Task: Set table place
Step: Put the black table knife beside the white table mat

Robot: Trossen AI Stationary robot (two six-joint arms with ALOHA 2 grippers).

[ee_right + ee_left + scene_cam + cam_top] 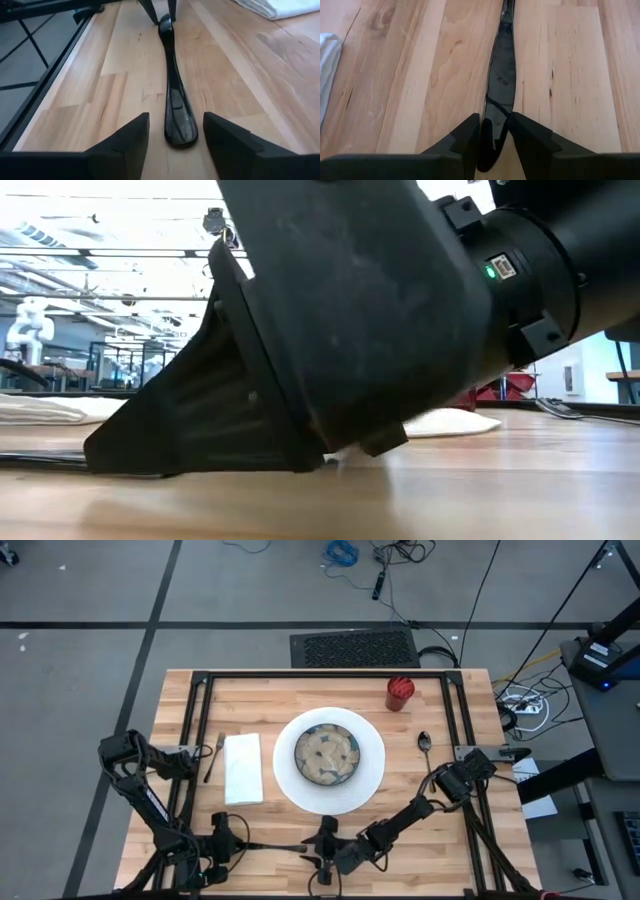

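While around knife (499, 85), left gripper (495, 137) clamped, right gripper (175, 132) open.

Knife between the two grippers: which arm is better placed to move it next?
Left, probably. The left gripper is shut on one end of the knife, while the right gripper stands open astride the other end, holding nothing.
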